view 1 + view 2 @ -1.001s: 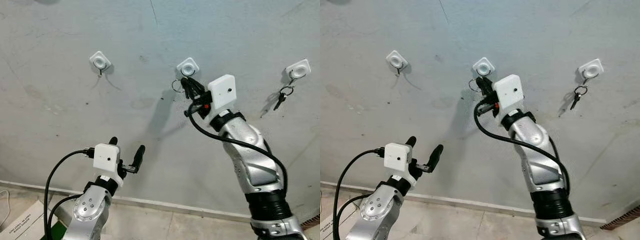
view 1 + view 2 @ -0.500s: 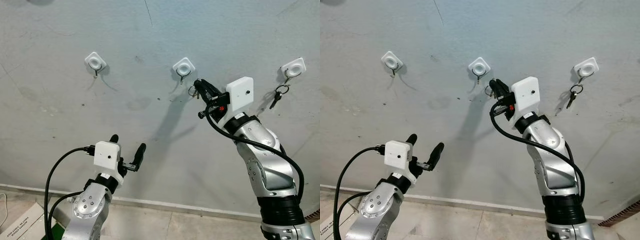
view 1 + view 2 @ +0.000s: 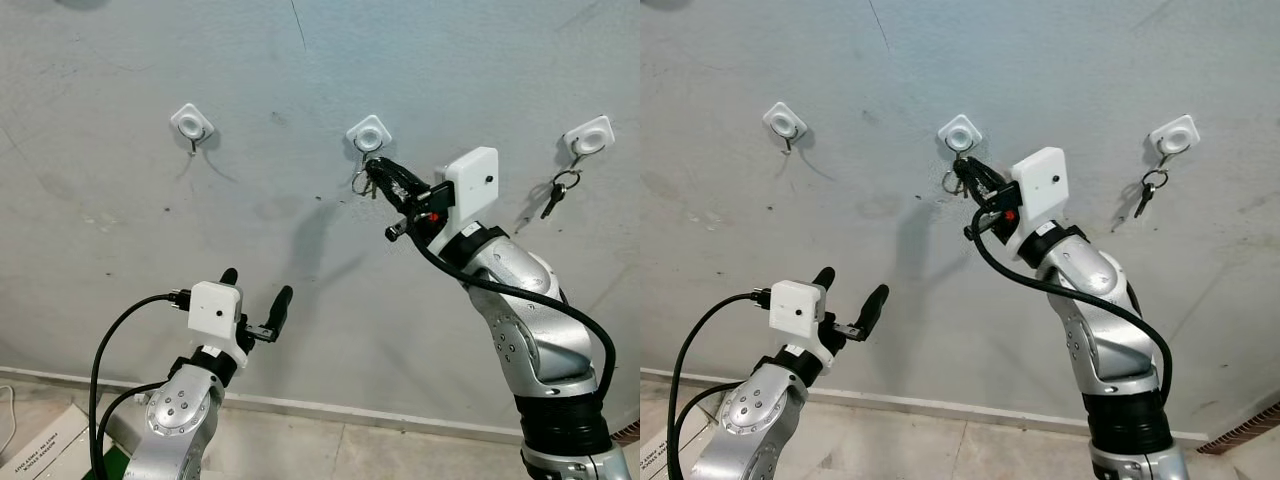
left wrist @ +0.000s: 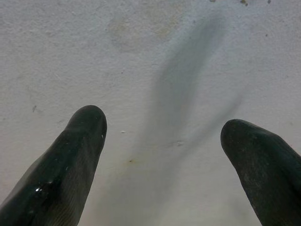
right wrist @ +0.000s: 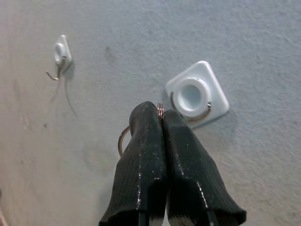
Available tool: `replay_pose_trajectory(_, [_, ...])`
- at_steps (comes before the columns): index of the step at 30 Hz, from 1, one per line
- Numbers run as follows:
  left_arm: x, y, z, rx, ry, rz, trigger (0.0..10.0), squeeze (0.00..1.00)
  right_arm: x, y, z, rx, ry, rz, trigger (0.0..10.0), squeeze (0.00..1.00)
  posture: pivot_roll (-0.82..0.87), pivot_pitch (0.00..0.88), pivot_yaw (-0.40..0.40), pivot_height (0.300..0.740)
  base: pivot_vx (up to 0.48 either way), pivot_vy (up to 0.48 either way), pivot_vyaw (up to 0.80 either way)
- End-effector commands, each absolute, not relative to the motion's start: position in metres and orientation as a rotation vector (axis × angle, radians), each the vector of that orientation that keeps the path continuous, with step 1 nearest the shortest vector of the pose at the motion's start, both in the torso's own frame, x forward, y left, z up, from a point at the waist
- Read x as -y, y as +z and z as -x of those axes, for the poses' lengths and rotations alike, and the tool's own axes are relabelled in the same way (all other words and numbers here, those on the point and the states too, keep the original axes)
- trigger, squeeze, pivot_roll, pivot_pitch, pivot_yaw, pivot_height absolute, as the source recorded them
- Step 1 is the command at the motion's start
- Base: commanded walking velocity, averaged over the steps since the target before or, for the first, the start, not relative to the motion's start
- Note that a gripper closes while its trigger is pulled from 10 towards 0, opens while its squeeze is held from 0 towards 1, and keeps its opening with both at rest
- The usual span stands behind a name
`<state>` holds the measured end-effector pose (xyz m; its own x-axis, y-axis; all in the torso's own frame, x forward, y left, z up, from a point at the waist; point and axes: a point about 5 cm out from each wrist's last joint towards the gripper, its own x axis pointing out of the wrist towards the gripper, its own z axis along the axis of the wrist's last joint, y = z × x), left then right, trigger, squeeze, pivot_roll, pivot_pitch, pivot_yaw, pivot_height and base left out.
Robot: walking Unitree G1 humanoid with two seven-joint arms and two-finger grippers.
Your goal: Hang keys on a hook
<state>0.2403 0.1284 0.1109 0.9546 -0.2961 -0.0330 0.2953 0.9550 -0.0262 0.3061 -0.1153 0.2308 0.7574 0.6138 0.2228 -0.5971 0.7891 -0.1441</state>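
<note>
On the grey wall [image 3: 120, 90], three white hooks sit in a row. In the eye views, the right pincer [image 3: 378, 172] pinches a key ring [image 3: 360, 183] at 6 o'clock of the middle hook [image 3: 369, 134]; the left pincer [image 3: 255, 295] hangs low, fingers wide. Keys [image 3: 556, 193] dangle from the right hook [image 3: 588, 137].

Left wrist view: spread fingers [image 4: 70, 155] face bare wall.

Right wrist view: fingers [image 5: 146, 155] clamp the ring at 7 o'clock of the hook.
</note>
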Motion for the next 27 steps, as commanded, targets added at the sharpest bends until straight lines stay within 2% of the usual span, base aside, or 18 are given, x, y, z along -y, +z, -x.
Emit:
replay_pose_trajectory(1, [-0.129,0.109,-0.241,-0.048,-0.306,0.011,10.0,0.00,0.111,0.235,-0.303,0.276,0.688,0.056,10.0,0.00,-0.01,0.012,0.058,0.740,0.000,0.000,0.00])
replay_pose_trajectory(17, [-0.127,0.110,-0.243,-0.045,-0.305,0.011,10.0,0.00,0.095,0.243,-0.310,0.308,0.639,0.011,10.0,0.00,0.00,0.004,0.053,0.740,0.000,0.000,0.00])
replay_pose_trajectory(27, [-0.127,0.109,-0.244,-0.046,-0.303,0.012,10.0,0.00,0.107,0.232,-0.319,0.274,0.516,0.052,10.0,0.00,-0.01,0.000,0.054,0.740,0.000,0.000,0.00])
